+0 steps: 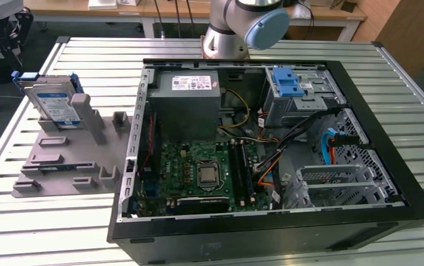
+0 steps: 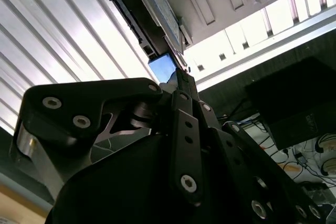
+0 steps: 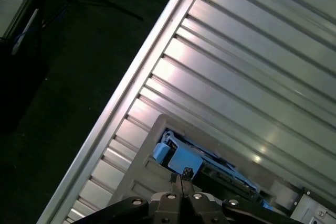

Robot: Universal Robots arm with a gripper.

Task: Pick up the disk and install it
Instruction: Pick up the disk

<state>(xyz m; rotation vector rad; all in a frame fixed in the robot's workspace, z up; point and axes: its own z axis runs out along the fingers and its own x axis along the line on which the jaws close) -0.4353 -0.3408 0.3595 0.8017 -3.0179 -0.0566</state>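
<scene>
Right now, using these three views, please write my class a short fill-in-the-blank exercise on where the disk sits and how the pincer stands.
1. The disk stands on edge in a holder to the exterior view's ____ of the computer case.
2. The carrier frame around the disk is ____ in colour.
3. In the first wrist view the pincer is ____, with no gap at its tip.

Missing words: left; blue; shut.
</scene>
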